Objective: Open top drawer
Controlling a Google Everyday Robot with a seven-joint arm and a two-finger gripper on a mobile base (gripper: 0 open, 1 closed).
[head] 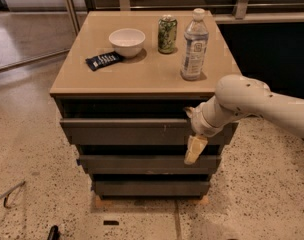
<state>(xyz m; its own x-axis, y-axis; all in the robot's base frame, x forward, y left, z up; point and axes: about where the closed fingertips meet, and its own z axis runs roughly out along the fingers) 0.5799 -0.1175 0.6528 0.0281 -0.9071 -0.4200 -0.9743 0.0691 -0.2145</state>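
Your hand [194,134] sits against the right end of the top drawer [132,132], and the arm reaches in from the drawer's right. One pale part pokes into the dark gap above the drawer front and another hangs down below it. The hand is spread, not clamped on that front.

The top drawer lies directly under the worktop [142,81] and above the two narrower drawers. Its front seems to stand a little proud of the cabinet.

There is no handle, so a pull from so far right of the drawer's centre may let the hand slip off, or rack the drawer in its runners. A jerk could also topple the water bottle [194,46], which stands above the drawer's right end.
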